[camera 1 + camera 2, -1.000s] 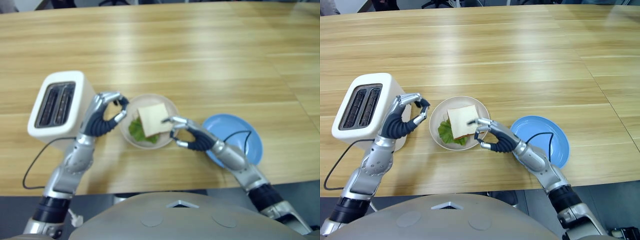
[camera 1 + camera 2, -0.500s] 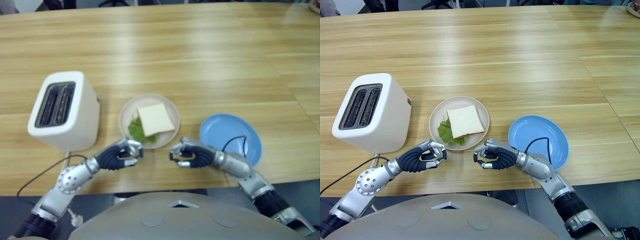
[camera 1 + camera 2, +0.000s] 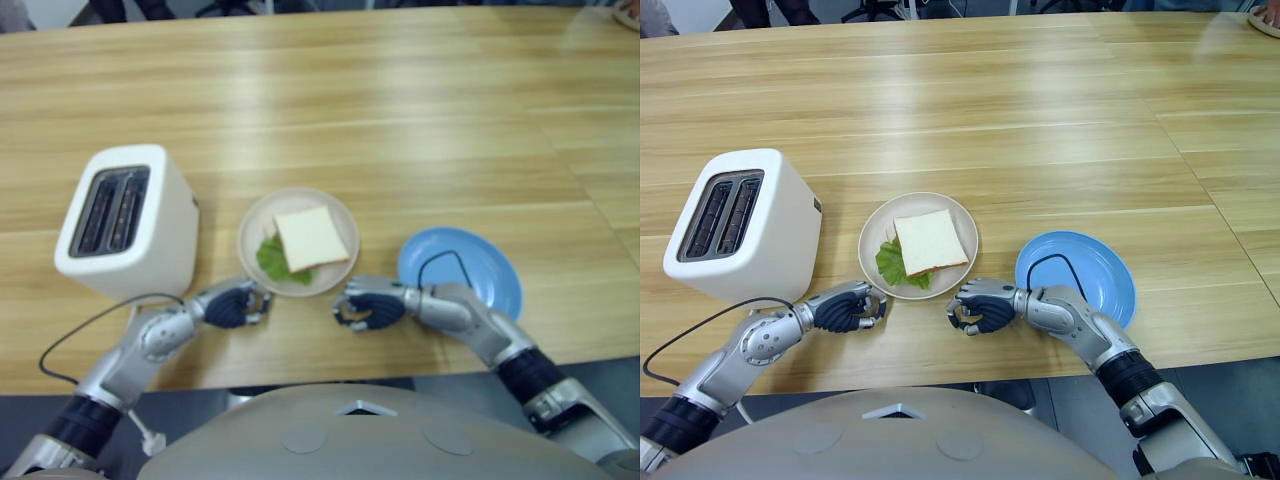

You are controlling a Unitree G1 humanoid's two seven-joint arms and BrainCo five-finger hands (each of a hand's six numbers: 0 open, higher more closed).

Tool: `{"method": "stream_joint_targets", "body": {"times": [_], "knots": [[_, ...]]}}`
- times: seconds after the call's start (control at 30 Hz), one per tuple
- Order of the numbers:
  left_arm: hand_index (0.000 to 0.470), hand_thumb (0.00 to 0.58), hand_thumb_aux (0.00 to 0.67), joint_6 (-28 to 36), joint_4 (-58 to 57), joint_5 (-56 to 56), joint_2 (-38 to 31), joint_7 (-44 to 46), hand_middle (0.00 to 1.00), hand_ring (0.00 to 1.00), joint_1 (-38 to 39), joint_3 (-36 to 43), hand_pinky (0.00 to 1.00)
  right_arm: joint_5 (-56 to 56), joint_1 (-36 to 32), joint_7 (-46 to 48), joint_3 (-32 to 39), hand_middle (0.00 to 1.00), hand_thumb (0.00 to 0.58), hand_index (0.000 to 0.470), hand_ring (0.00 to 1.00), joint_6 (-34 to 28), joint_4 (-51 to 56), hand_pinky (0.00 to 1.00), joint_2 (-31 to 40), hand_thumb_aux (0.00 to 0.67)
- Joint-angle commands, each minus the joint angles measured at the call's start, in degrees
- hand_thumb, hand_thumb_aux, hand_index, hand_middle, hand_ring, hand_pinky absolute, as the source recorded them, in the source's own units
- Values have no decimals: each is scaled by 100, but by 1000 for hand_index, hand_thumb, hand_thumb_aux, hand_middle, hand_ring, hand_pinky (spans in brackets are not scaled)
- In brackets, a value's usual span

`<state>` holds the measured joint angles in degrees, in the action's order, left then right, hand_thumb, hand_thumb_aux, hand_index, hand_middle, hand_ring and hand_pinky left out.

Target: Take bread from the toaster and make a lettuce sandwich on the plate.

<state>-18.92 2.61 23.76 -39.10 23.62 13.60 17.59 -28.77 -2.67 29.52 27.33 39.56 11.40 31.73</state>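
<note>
both hands drawn back from plate [image 3: 870, 225], left hand [image 3: 846, 307] and right hand [image 3: 981, 306] fingers clenched, holding nothing

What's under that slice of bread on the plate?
Green lettuce pokes out at the left and near edges of the bread. The bread covers the rest, so a lower slice cannot be confirmed.

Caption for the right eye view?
Lettuce sandwich on the beige plate; left robot hand and right robot hand curled, empty, in front; toaster left, blue plate right.
</note>
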Motion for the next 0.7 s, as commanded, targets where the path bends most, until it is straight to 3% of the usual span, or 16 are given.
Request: {"method": "stream_joint_targets", "body": {"times": [0.03, 0.23, 0.4, 0.7], "knots": [[460, 580, 670, 112, -398, 339, 97, -79, 1000, 1000, -121, 126, 1000, -454, -237, -141, 214, 1000, 580, 460, 1000, -99, 416, 1000, -99, 670], [460, 580, 670, 126, -818, 811, 366, -622, 1000, 1000, -807, 109, 1000, -1287, -1067, -1082, 444, 1000, 580, 460, 1000, -175, 1361, 1000, -501, 670], [460, 580, 670, 458, -1668, 1340, 788, -1256, 1000, 1000, -1827, 166, 1000, -1834, -2131, -2147, 656, 1000, 580, 460, 1000, -346, 2627, 1000, -937, 670], [460, 580, 670, 427, -4396, 1651, 1667, -2460, 1000, 1000, -3978, 449, 1000, -2163, -3940, -3919, 877, 1000, 580, 460, 1000, -811, 5142, 1000, -1715, 670]]}}
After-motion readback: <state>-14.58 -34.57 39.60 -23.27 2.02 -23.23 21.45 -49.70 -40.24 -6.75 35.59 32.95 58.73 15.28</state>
